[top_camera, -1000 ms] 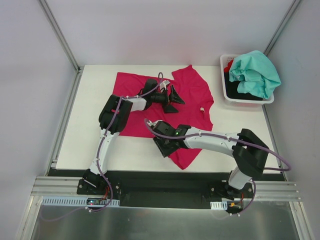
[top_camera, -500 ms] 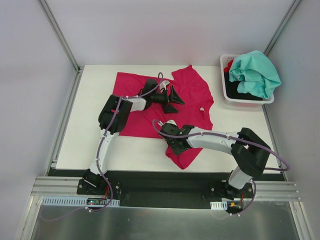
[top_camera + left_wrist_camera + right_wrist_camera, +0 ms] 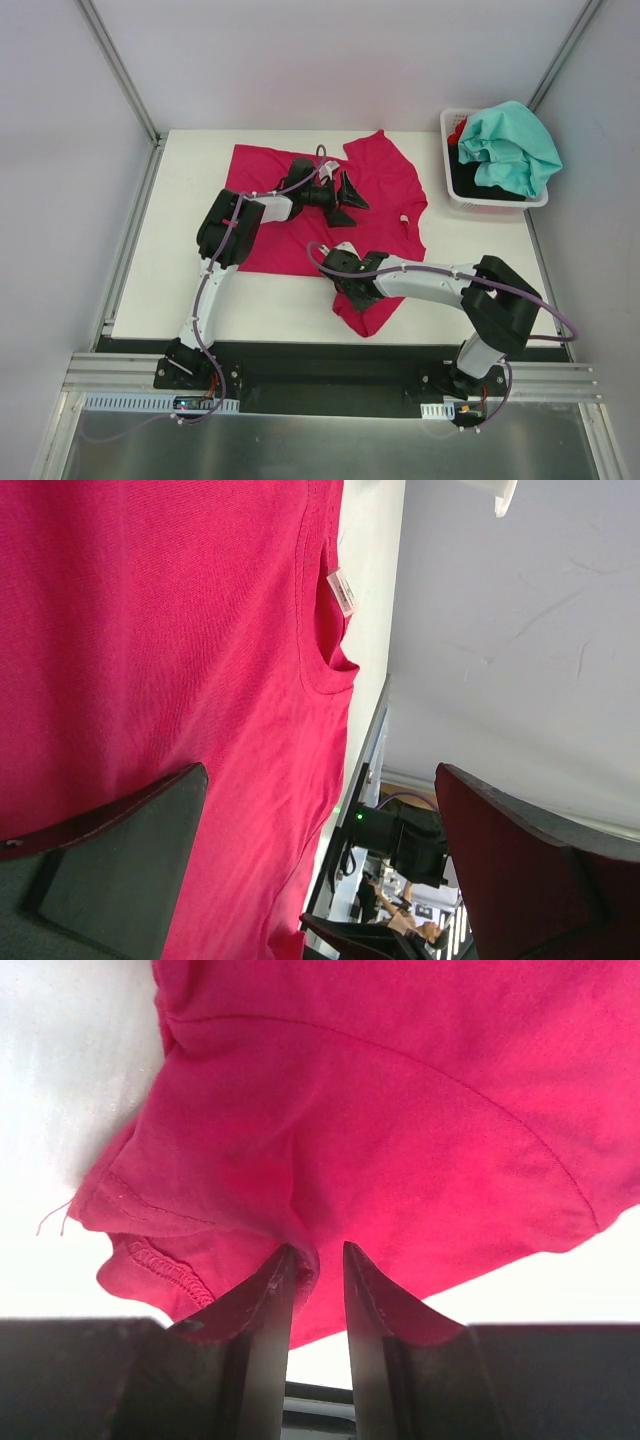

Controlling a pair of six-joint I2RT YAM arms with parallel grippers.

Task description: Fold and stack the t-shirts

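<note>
Magenta t-shirt [image 3: 395, 190] lies flat across the middle of the surface [image 3: 180, 230], one part bunched toward the near edge. Right claw [image 3: 318, 1255] is part open at a fold of that bunched cloth. Left claw [image 3: 350, 192] stands spread wide over the shirt. Teal t-shirt [image 3: 510, 145] is heaped in the basket [image 3: 447, 125] at the far right corner.

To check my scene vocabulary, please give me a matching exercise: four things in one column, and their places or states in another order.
1 magenta t-shirt
2 teal t-shirt
3 left gripper
4 right gripper

A part open at a shirt edge
B atop the white basket
C spread on the table
D wide open

Pairs: 1-C, 2-B, 3-D, 4-A
</note>
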